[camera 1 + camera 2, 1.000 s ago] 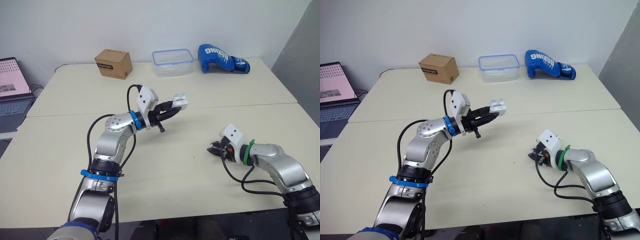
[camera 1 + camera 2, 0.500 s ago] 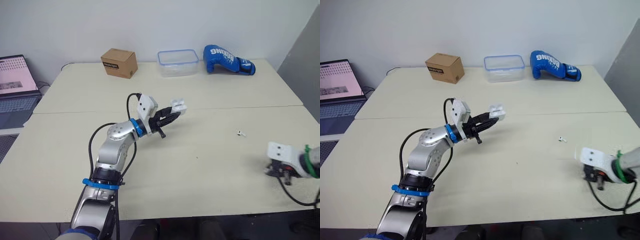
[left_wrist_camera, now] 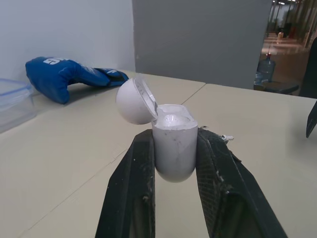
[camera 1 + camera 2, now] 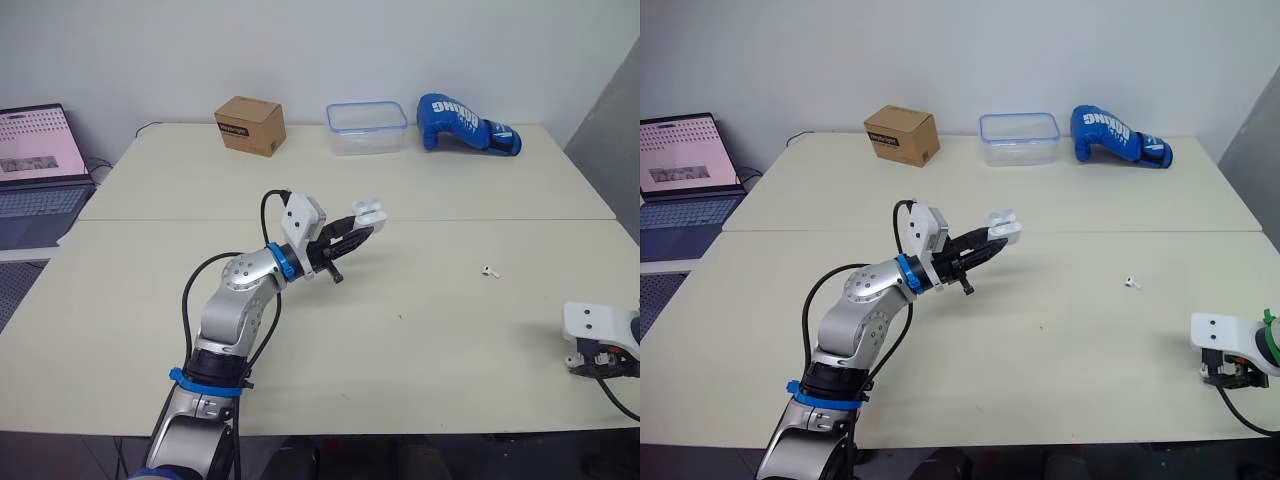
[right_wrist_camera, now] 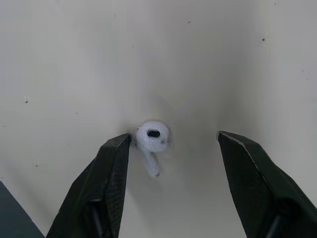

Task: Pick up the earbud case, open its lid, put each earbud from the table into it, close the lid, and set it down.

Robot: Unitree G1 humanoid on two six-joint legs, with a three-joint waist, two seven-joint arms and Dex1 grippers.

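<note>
Earbud case (image 3: 173, 148) sits clamped between the two black fingers (image 3: 133, 188) of the left gripper (image 3: 174, 136), upright and lifted off the table (image 4: 450, 200), its round lid (image 3: 132, 101) swung open to one side above the fingertips. Right gripper (image 5: 174, 138) hangs low over the tabletop with fingers spread wide; one white earbud (image 5: 152, 136) lies between them, right against one fingertip. A second earbud (image 4: 489, 271) lies between the two grippers, well apart from both
</note>
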